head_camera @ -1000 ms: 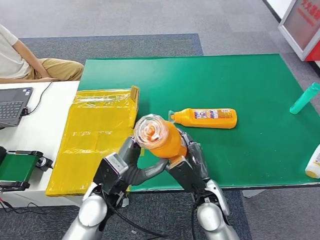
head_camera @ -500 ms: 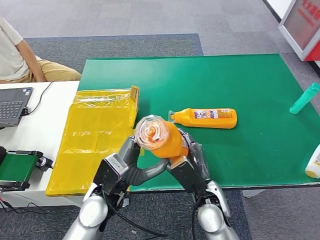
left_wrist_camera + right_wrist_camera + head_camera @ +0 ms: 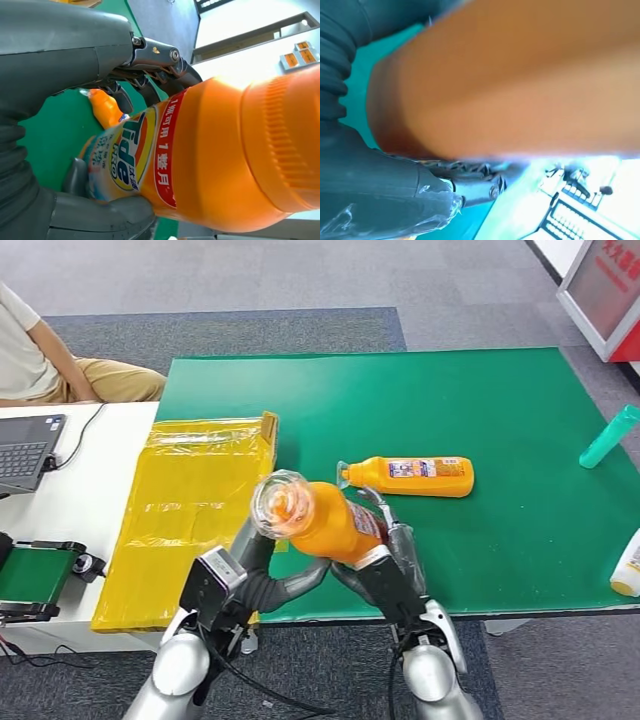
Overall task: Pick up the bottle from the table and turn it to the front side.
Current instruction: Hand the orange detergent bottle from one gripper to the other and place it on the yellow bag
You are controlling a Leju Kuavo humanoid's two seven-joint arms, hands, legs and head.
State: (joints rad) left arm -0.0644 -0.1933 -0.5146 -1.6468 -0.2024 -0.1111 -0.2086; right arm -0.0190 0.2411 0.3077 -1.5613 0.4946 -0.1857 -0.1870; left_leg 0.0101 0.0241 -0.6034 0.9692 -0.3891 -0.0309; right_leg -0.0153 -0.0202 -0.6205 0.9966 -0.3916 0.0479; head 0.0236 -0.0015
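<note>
An orange Tide bottle (image 3: 332, 525) is held in the air over the near edge of the green table (image 3: 468, 400), its clear-capped top (image 3: 281, 505) pointing left and toward me. My left hand (image 3: 260, 570) holds it from below near the neck. My right hand (image 3: 389, 560) grips its base end. In the left wrist view the bottle (image 3: 211, 160) shows its Tide label, with the thumb (image 3: 98, 215) under it and the fingers (image 3: 158, 60) over it. The right wrist view has the bottle's orange body (image 3: 508, 85) lying across my right hand (image 3: 395, 195).
A second orange bottle (image 3: 411, 476) lies on its side mid-table, just beyond my hands. A flat piece of yellow-taped cardboard covers the table's left end. A teal bottle (image 3: 607, 437) and a white bottle (image 3: 628, 565) lie at the right edge. A person (image 3: 45, 360) sits by a laptop (image 3: 26, 450).
The held bottle has tipped flatter, its cap swinging left and part of its label coming into sight near my right hand. My left arm shifted a little left with it.
</note>
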